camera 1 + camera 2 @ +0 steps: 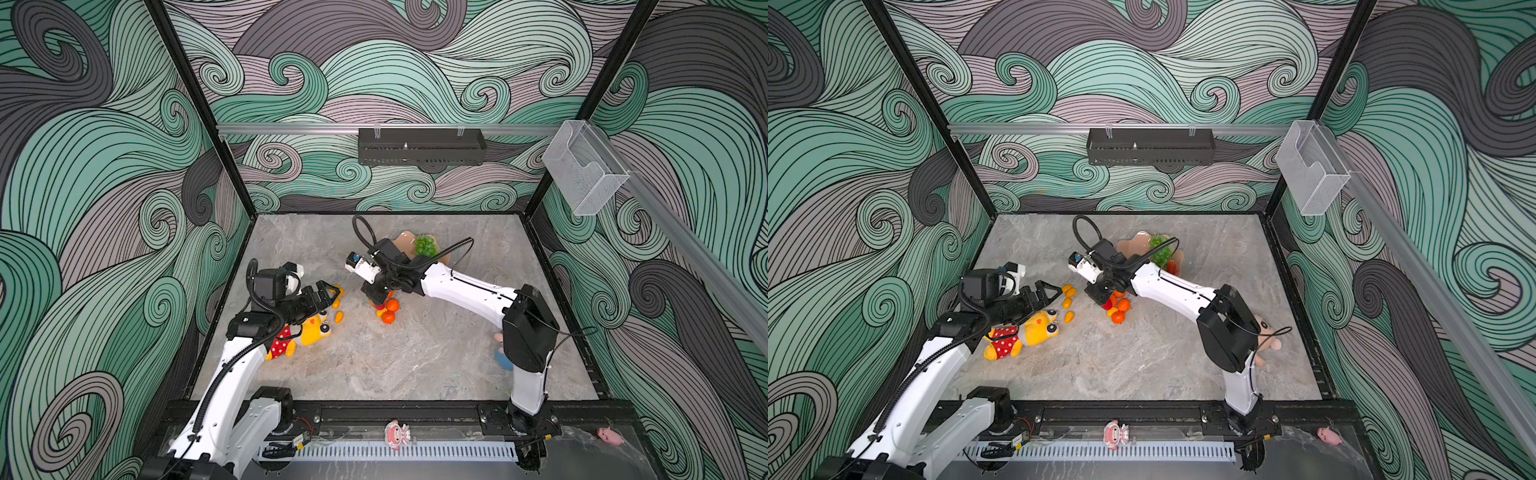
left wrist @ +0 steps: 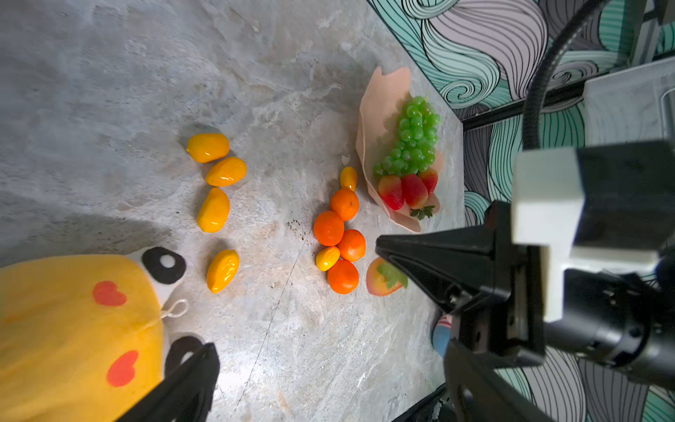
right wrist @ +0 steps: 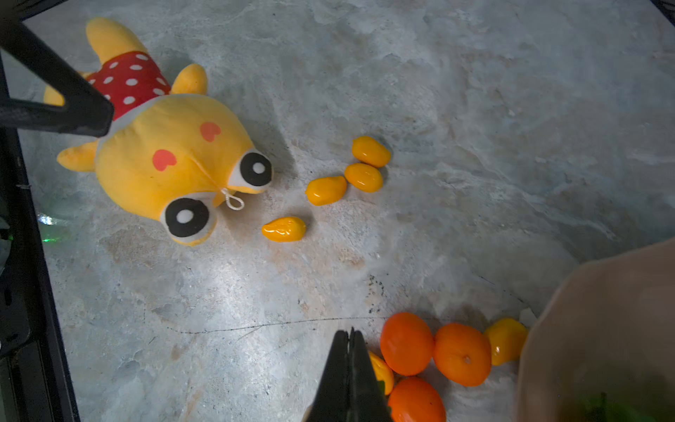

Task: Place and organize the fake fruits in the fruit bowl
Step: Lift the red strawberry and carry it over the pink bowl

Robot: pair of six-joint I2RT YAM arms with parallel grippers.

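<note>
Only the left wrist view shows what the bowl (image 2: 380, 109) holds: a grape bunch (image 2: 414, 139) and 3 strawberries (image 2: 412, 190). In both top views the right arm covers most of it. The bowl sits near the counter's (image 1: 415, 365) far edge, at 1 o'clock from 4 tangerines (image 2: 328, 228).

The right pincer (image 3: 350, 334) is closed tip to tip, with nothing seen between its fingers. It is over a loose strawberry (image 2: 383, 283) that is half hidden beneath it.

4 kumquats (image 3: 325, 190) lie at 9 o'clock of the tangerines, and 2 more touch that cluster. The left pincer (image 1: 1057, 296) gapes wide and empty by the yellow plush toy (image 3: 164, 153). A doll (image 1: 1264, 332) is mostly hidden behind the right arm. Open counter spreads at 6 o'clock of the fruit.
</note>
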